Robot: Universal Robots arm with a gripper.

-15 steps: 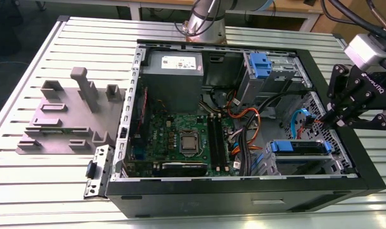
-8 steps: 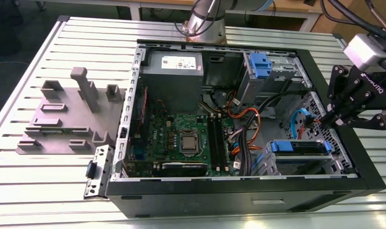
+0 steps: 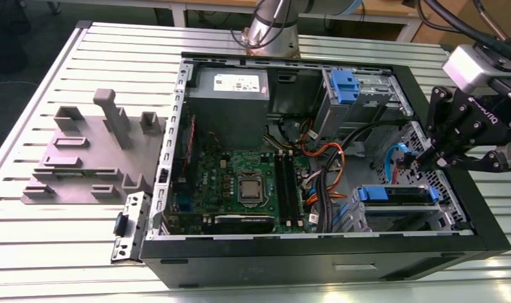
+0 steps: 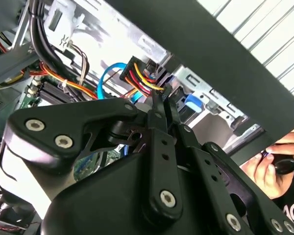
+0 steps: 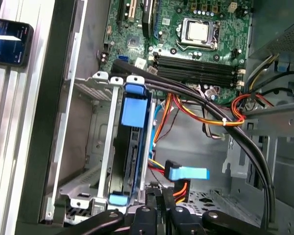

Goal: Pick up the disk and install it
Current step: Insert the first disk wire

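The disk point(image 3: 396, 194) sits in the drive cage at the front corner of the open computer case, on the exterior view's right, with its blue carrier around it. In the first wrist view the disk point(image 5: 135, 147) stands on edge between the cage rails, a blue tab at each end. My gripper point(image 3: 422, 163) hangs just above and beside that cage. Its black fingers point(image 5: 159, 198) are pressed together with a thin power-cable plug between them. They point at the bundle of red, yellow and black wires point(image 4: 143, 78) and the blue data cable plug point(image 5: 187, 173) next to the disk.
The motherboard point(image 3: 247, 183) covers part of the case floor. A grey power-supply box point(image 3: 230, 85) and a second blue bracket point(image 3: 344, 85) sit at the far wall. Thick black cables point(image 5: 225, 127) cross beside the cage. A grey fixture point(image 3: 87, 151) lies on the table. A person's hand point(image 4: 269, 169) is by the case wall.
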